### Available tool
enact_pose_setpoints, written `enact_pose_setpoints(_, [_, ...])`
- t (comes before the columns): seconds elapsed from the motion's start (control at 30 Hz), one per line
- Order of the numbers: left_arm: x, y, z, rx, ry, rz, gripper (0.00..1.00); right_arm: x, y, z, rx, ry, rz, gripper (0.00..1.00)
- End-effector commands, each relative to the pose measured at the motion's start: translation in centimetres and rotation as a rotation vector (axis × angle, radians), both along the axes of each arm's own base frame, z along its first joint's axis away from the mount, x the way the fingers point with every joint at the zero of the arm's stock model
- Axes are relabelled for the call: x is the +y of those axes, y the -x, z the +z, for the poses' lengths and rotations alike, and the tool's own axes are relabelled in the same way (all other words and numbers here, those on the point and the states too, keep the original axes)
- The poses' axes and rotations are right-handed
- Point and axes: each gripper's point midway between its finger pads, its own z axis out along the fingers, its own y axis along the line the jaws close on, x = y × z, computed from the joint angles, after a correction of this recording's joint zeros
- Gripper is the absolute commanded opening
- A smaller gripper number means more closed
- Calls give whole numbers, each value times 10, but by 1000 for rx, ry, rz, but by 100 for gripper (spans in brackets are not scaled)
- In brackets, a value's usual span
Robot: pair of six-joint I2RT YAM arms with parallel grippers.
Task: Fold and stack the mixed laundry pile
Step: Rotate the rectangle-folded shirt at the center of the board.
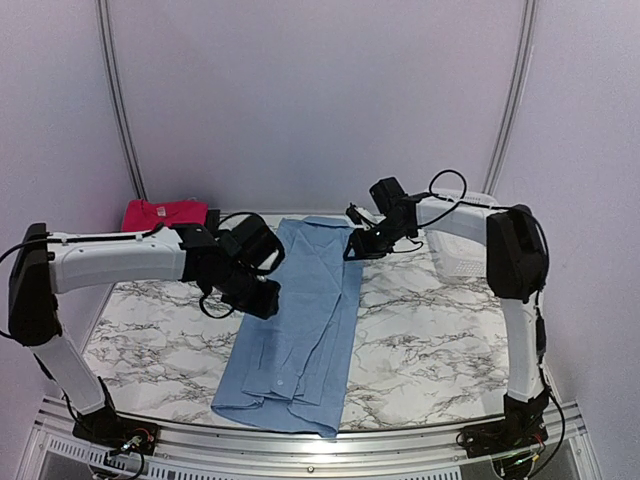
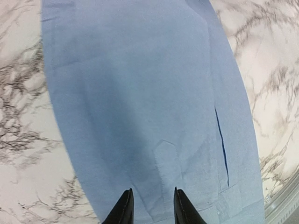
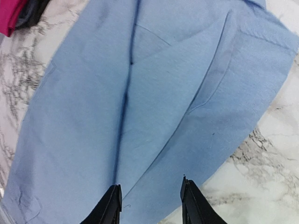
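Blue shirt point(image 1: 290, 330), pink T-shirt point(image 1: 160, 213), white basket point(image 1: 455, 262)

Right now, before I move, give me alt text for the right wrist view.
A light blue shirt lies flat, folded lengthwise, on the marble table, filling most of the view. The right gripper hangs over it, jaws apart, nothing between them. A pink-red garment and a dark one show top left.

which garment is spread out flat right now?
The light blue shirt, laid out lengthwise in the middle; the pink-red garment sits compact at the far left.
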Motion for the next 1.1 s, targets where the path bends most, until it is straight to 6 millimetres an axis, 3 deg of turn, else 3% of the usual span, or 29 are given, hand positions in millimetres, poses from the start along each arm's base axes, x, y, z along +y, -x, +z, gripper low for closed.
enact_pose_setpoints(0.0, [44, -31, -2, 15, -17, 105, 31, 25, 38, 55, -35, -105, 72, 40])
enact_pose_setpoints(0.17, [44, -44, -24, 30, -47, 75, 30, 56, 93, 23, 43, -91, 141, 39])
enact_pose_setpoints(0.3, [35, -47, -37, 55, -17, 88, 28, 63, 112, -15, 109, -39, 136, 38])
enact_pose_setpoints(0.47, [30, -53, -30, 27, 47, 120, 32, 42, 100, -61, 148, 52, 90, 36])
enact_pose_setpoints(0.57, [35, -54, -26, 9, 68, 153, 35, 19, 81, -83, 161, 98, 52, 35])
enact_pose_setpoints(0.63, [39, -55, -24, 0, 78, 169, 37, 6, 62, -86, 150, 114, 34, 35])
enact_pose_setpoints(0.7, [44, -57, -23, -9, 80, 185, 38, -1, 41, -82, 118, 117, 23, 35])
enact_pose_setpoints(0.83, [49, -58, -12, -26, 110, 206, 43, 15, 11, -39, 44, 43, 65, 37])
enact_pose_setpoints(0.93, [48, -51, -3, -19, 173, 228, 48, 31, 16, 13, 9, -70, 100, 40])
enact_pose_setpoints(1.07, [43, -26, 3, 69, 344, 293, 51, 32, 53, 69, 13, -206, 103, 42])
